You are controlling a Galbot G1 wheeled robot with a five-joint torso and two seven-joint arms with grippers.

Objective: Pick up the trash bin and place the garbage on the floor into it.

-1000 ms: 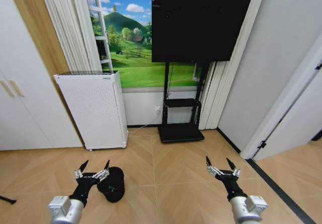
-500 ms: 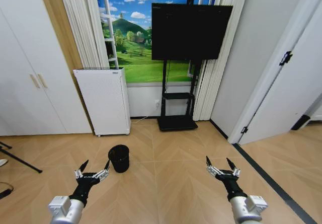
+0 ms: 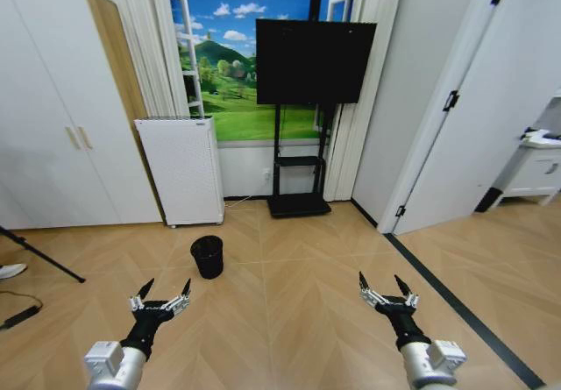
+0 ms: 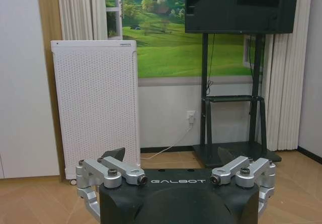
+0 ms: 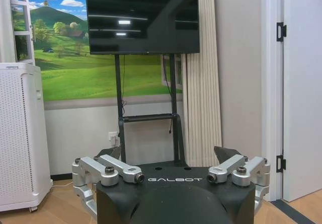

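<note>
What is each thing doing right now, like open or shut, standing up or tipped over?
Trash bin: upright on the floor, untouched.
Left end effector: open, holding nothing.
Right end effector: open, holding nothing.
TV: screen dark.
White cabinet doors: shut.
White air purifier: standing upright.

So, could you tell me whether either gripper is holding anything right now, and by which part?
Nothing is held. The left gripper and right gripper hover open above the floor, apart from the trash bin.

Floor [image 3: 289,311]: light wood parquet, slight sheen. Bin [image 3: 208,257]: black mesh, matt. Left gripper [image 3: 165,292] and right gripper [image 3: 387,288]: bare metal links on black plastic bodies.
</note>
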